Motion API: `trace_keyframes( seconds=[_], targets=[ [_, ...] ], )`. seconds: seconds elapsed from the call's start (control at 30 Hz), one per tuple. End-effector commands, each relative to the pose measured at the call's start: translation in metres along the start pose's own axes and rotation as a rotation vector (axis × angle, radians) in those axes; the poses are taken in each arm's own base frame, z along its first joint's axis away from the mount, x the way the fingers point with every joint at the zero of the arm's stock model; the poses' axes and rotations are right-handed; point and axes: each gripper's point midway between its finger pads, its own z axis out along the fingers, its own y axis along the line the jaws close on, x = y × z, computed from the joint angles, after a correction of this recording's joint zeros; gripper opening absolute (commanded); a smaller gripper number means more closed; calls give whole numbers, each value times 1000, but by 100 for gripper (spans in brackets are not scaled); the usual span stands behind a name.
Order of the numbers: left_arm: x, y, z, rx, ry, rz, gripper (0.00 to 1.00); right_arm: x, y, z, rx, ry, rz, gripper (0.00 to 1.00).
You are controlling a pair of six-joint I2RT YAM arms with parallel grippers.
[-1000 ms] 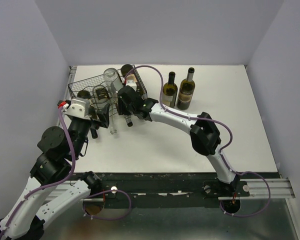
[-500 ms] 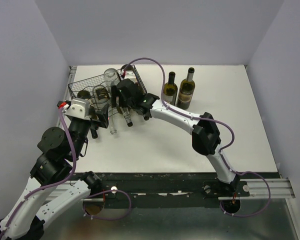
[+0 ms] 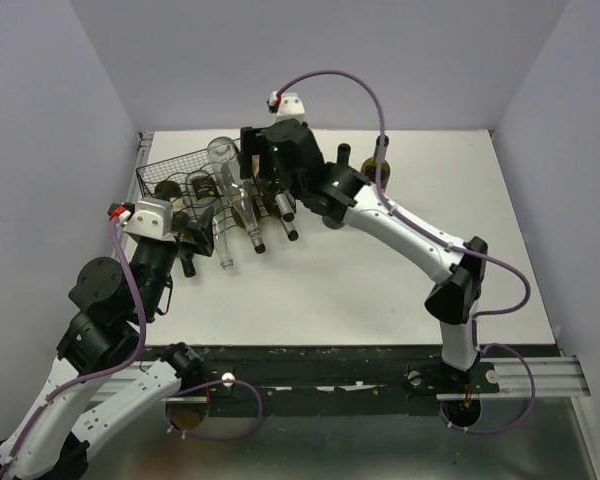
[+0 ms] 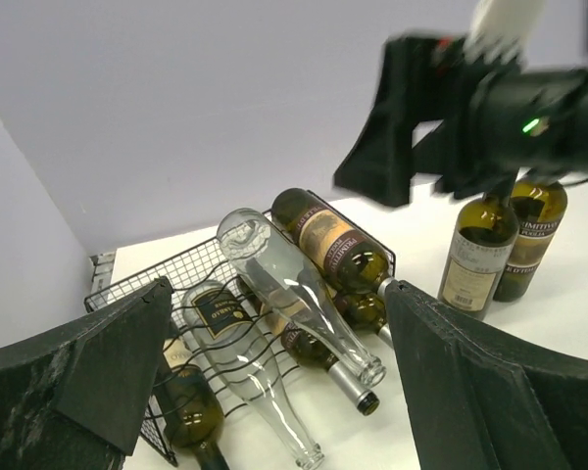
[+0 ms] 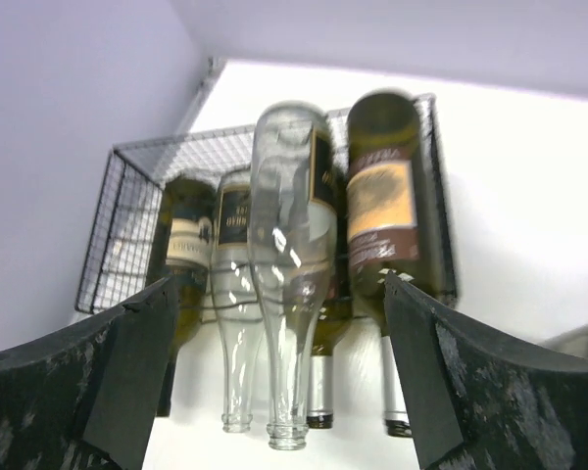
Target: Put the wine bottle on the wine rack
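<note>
Both arms (image 3: pixel 405 228) have white shells, black joints and looping purple cables (image 3: pixel 330 74). The left gripper (image 4: pixel 279 294) and right gripper (image 5: pixel 279 284) are black.

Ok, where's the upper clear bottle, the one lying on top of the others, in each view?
Top external: clear bottle upper left, crossing the wine rack.
Left wrist: clear bottle centre, slanting down right.
Right wrist: clear bottle centre, neck pointing down.
Shared landmark: the wine rack beneath it.
</note>
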Motion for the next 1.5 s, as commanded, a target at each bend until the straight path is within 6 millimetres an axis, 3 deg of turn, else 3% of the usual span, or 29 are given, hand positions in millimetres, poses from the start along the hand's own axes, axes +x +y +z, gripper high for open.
trace_keyframes(
  seconds=[0.0,0.1,0.23,0.4,0.7,0.9,1.2,1.47],
  targets=[
    [-16,-3,-3,24,-52,-59,99,-62,-42,-54,155,-114,-103,92],
    [-15,-9,0,40,-54,-80,99,-78,-69,-77,256,-135,-143,93],
    [-16,-16,6,57,-53,-111,99,-81,-103,-92,353,-116,-158,94],
    [-16,-24,14,75,-44,-144,99,-61,-135,-87,424,-54,-139,94],
    [-13,-27,15,80,-23,-168,99,-25,-180,-56,463,58,-68,86],
    [-5,-28,12,82,1,-188,99,-9,-194,-36,439,103,-56,67],
    [10,-32,11,91,52,-193,99,9,-202,-24,436,131,-73,61],
    [19,-38,14,106,82,-184,99,12,-212,-15,443,124,-79,44]
  ],
)
